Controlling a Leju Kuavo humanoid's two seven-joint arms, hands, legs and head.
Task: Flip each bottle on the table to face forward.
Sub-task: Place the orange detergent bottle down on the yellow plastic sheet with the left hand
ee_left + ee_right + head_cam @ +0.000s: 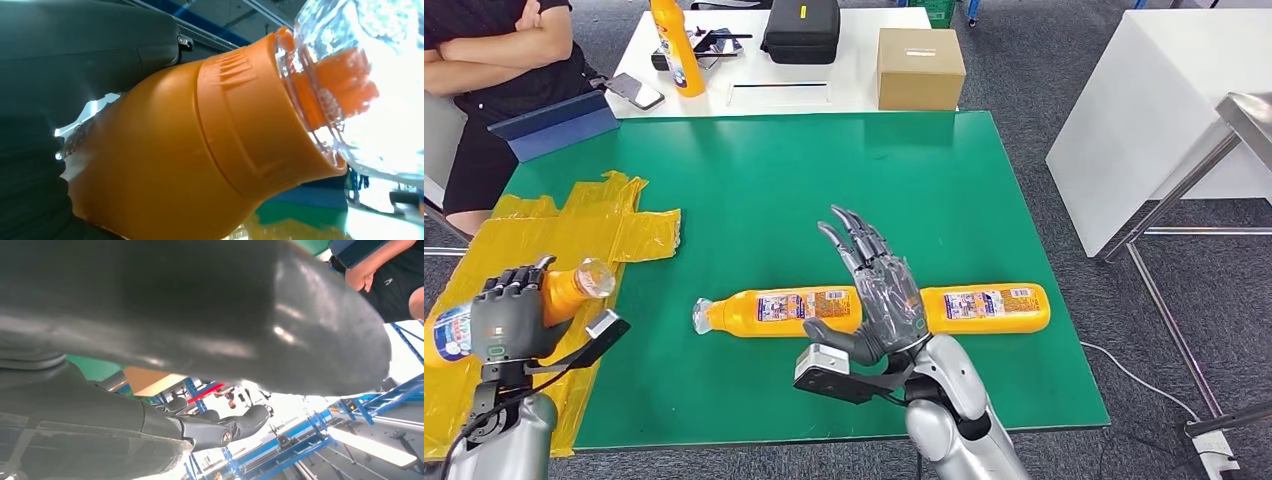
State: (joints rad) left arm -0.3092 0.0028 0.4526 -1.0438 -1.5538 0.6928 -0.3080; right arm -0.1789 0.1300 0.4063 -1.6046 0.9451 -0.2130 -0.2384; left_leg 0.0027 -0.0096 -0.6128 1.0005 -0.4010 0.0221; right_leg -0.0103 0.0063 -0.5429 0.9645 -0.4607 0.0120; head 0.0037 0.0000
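Our left hand (512, 318) grips one orange bottle (559, 295) above the yellow plastic (604, 225); our right hand (879, 290), fingers spread and empty, hovers over two bottles (779, 311) lying on the green table (824, 170). Lowering carelessly could roll them away.

**Orange, green and yellow across the table**

The table (764, 190) is covered in plain green. A crinkled yellow sheet (594, 225) is laid over its left part. 2 orange bottles are seen lying on the green: the near bottle (774, 311) with a multicoloured label and a clear cap, and the far bottle (994, 308) with a similar label. A third orange bottle (569, 290), blue-and-white labelled, is gripped by the dark grey left hand (512, 312). The right hand (879, 295) is coloured grey and translucent.
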